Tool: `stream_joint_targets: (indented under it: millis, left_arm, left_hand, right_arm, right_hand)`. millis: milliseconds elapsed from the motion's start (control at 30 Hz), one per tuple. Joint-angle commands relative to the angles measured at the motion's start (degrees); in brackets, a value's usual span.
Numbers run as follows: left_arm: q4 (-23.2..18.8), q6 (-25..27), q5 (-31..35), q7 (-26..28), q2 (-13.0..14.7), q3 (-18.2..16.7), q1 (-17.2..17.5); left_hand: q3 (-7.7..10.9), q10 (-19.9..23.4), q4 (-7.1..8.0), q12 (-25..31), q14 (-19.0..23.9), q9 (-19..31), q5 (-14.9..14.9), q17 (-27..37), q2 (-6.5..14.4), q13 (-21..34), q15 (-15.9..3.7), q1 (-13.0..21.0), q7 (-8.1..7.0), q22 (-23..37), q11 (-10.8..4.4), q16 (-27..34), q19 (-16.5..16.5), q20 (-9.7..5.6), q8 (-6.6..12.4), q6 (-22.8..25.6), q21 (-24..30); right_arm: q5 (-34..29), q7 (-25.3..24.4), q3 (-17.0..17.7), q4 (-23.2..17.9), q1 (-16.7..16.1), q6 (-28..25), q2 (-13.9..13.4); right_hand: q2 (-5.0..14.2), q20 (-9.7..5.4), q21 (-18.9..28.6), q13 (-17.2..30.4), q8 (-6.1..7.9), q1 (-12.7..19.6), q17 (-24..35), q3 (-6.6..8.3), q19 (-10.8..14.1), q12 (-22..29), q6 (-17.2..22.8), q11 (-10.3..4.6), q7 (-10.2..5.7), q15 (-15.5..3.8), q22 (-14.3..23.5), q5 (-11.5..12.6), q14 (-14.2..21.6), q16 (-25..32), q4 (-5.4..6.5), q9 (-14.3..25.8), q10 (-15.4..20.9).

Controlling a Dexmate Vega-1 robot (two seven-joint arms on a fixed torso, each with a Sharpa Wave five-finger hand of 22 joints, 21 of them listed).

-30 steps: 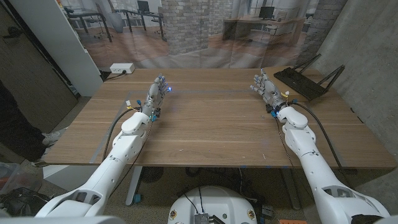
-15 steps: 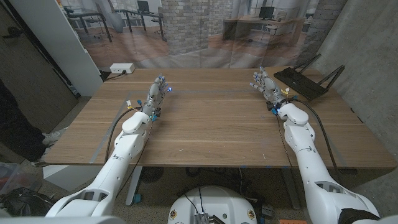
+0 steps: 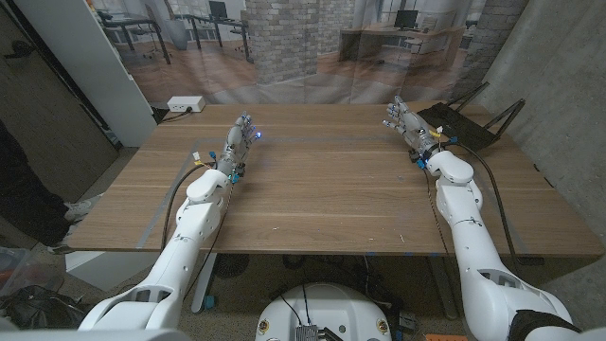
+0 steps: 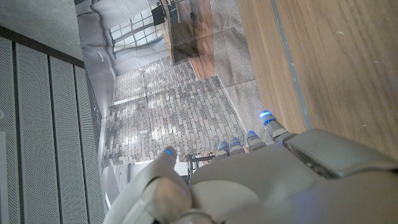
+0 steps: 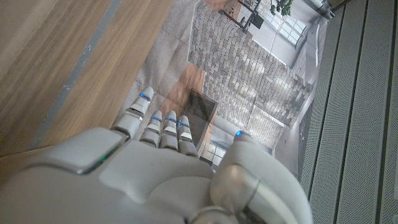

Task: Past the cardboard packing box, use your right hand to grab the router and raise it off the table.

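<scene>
The right hand [image 3: 405, 121] has risen slightly over the wooden table [image 3: 322, 189] since the earlier frames, beside the flat black router with thin antennas [image 3: 459, 125]. It holds nothing, fingers spread and pointing forward. The router lies just beyond and outboard of that hand, near the table's far corner, apparently not yet touched. No cardboard box is visible. The left hand [image 3: 237, 144] stands idle, fingers apart, well away. Risk: fingers could catch an antenna and push the router off the nearby edge.
</scene>
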Motion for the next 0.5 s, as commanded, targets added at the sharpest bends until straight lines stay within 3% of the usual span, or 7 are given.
stream_joint_targets:
  millis: [33,500]
  left_arm:
    - [0.1,0.5,1.6,-1.1,-1.3,-1.4,-0.2]
    - [-0.7,0.9,2.4,-1.4,-1.9,-2.1,0.2]
  left_hand:
    - [-0.21,-3.6,-0.15,0.5,-8.3,0.3,0.4,0.1,1.5,0.2,0.50,0.0,0.50,0.1,0.45,0.3,-7.8,0.29,0.41,-3.8,-0.2]
    - [-0.32,-3.3,-0.19,0.5,-8.2,0.3,0.4,0.1,1.5,0.2,0.54,0.0,0.55,0.1,0.45,0.3,-7.5,0.35,0.44,-3.5,-0.3]
  right_arm:
    - [-3.6,0.3,0.7,-1.7,0.3,1.0,-0.9]
    - [-6.0,-1.0,1.4,-4.6,-0.5,1.8,-1.8]
  right_hand:
    - [0.14,0.04,0.3,0.1,0.23,0.8,0.1,0.31,0.6,0.2,0.7,-0.06,-0.05,0.15,0.1,0.1,0.4,0.2,-0.61,0.3,0.7]
    - [0.27,0.11,0.4,0.1,0.56,2.0,0.1,0.80,1.5,0.4,2.3,0.02,-0.55,0.18,0.1,-0.1,1.6,0.4,-1.56,0.3,2.0]
